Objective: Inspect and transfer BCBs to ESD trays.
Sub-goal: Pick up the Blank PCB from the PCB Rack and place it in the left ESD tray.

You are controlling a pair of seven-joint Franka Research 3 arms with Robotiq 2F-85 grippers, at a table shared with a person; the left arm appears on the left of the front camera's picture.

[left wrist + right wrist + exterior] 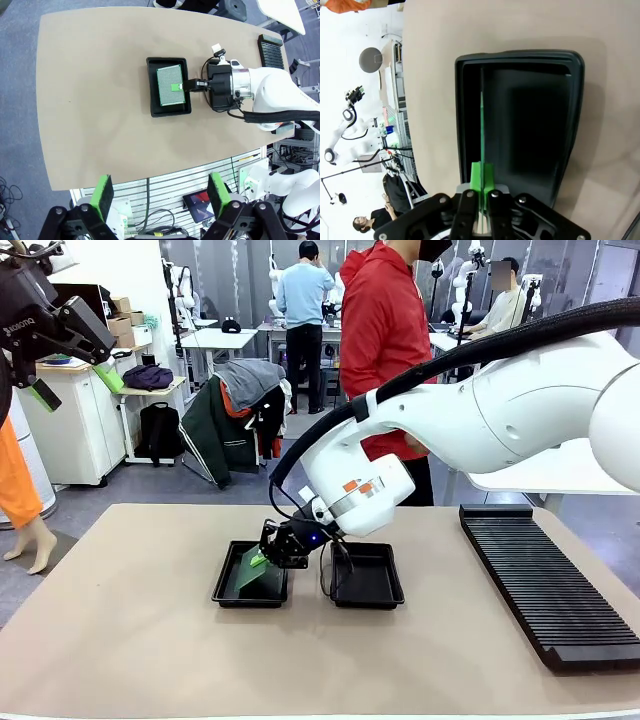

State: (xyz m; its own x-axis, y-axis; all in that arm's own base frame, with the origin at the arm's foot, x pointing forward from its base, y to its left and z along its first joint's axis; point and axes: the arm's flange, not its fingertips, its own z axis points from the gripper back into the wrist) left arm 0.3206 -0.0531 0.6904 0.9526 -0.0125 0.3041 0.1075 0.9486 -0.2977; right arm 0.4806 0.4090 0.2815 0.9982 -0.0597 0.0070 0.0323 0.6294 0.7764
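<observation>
Placing step: the right gripper (268, 552) reaches across the middle to the 2 ESD trays (222, 590); judging by the pose, it is setting 1 board into the tray on the robot's left.
Grip: its jaws are pinched tight on the middle of 1 long edge of the BCB (255, 570), the green pads flat on either face.
Board position: tilted, with its free edge low inside the tray and the gripped edge higher. In the left wrist view its outline falls wholly within the tray's rim.
Second tray: just beside the first on the robot's right, nothing in it.
Left gripper (160, 195): high above the table and well apart from the work, fingers spread wide, holding nothing.
Alignment: the board's long edges should stay parallel to the tray walls. The fit looks close, so a small twist would probably catch a corner on the rim.
Descent: the wrist should likely roll to bring the board flat and low over the floor before release, so it does not drop or slap down.
Release: opening should come only once the board rests, followed by a straight lift so the pads do not drag it.
Clearance: the black slotted rack (545, 580) is well apart at the robot's right and poses no obstacle.
</observation>
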